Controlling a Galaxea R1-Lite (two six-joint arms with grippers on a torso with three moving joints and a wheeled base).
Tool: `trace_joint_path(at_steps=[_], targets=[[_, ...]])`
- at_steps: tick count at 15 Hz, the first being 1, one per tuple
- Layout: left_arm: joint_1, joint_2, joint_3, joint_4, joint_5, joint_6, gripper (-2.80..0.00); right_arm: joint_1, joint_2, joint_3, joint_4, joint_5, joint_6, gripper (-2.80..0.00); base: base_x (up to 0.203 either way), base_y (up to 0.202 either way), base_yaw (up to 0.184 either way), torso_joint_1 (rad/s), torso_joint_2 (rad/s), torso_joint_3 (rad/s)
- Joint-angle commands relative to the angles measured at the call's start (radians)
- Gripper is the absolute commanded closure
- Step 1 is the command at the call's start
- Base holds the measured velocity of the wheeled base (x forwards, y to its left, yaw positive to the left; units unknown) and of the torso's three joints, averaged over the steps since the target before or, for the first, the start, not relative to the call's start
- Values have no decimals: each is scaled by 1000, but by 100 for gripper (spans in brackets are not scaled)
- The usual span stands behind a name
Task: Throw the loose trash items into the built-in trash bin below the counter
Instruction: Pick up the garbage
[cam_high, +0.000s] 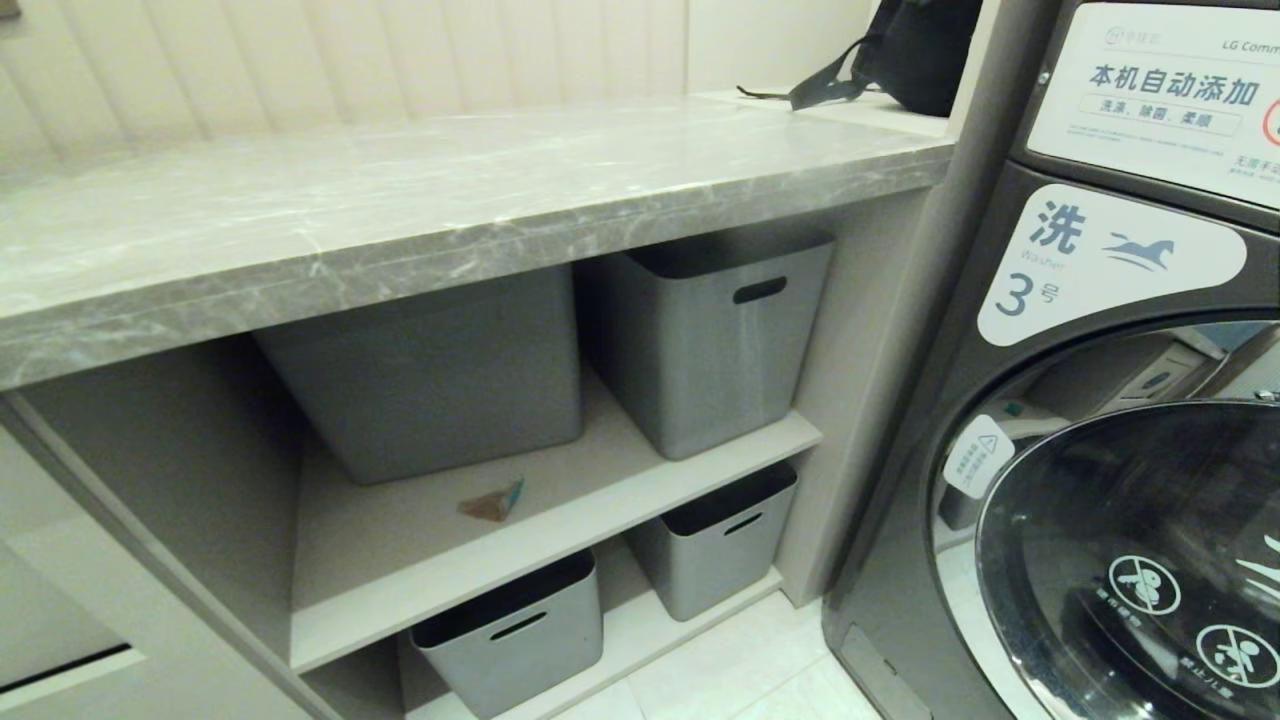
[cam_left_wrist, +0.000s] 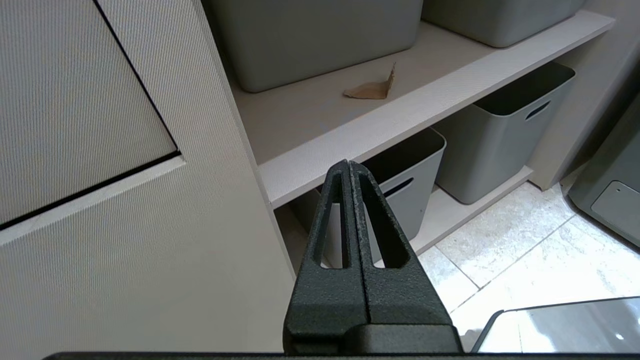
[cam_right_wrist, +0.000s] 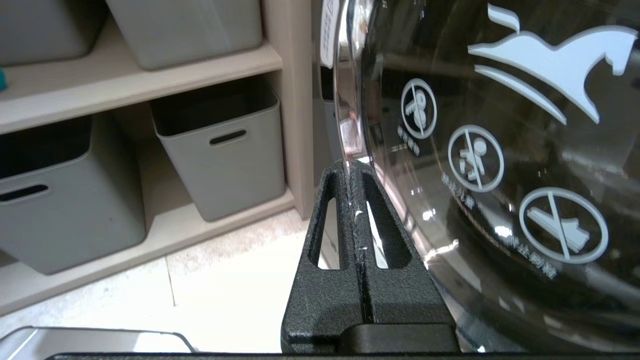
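One small flat triangular cardboard scrap (cam_high: 492, 503), brown with a turquoise edge, lies on the upper shelf under the grey marble-look counter (cam_high: 400, 200), in front of a grey bin. The left wrist view shows this scrap (cam_left_wrist: 371, 89) ahead of and above my left gripper (cam_left_wrist: 347, 165), which is shut and empty, well short of the shelf edge. Left of the shelves is the beige cabinet front with the rectangular flap (cam_left_wrist: 75, 100) of the built-in trash bin. My right gripper (cam_right_wrist: 350, 165) is shut and empty beside the washer door. Neither arm shows in the head view.
Grey plastic storage bins with slot handles fill the shelves: two above (cam_high: 440, 380) (cam_high: 710, 340), two below (cam_high: 515, 630) (cam_high: 715, 540). A dark washing machine (cam_high: 1100, 400) with a glass door stands at the right. A black bag (cam_high: 910, 50) sits on the counter's far end. Pale floor tiles (cam_left_wrist: 525, 250) lie below.
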Motion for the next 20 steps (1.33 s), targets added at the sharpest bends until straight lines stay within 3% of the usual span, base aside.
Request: trace_joint_path(at_steps=[1,4,6,7,9,13,15,17,20], targets=[[0,2,-2,3,-1,1,0,0,-2,0,2,0,0,0,0,0,0,0,0,0],[0,0,-2,-7,-1,3,0,0,-2,0,2,0,0,0,0,0,0,0,0,0],[0,14,-85,-10,-23,3,0,0,-2,0,2,0,0,0,0,0,0,0,0,0],[0,50,-153,-8,-66,3,0,0,-2,0,2,0,0,0,0,0,0,0,0,0],[0,188,-250,2,-273,20,0,0,-2,0,2,0,0,0,0,0,0,0,0,0],[-7,508,-319,0,-560,196,0,0,-2,0,2,0,0,0,0,0,0,0,0,0],[-48,648,-334,-6,-627,247,0,0,-2,0,2,0,0,0,0,0,0,0,0,0],[-133,798,-360,-25,-650,296,0,0,-2,0,2,0,0,0,0,0,0,0,0,0],[-271,1049,-384,-156,-660,346,0,0,-2,0,1,0,0,0,0,0,0,0,0,0]])
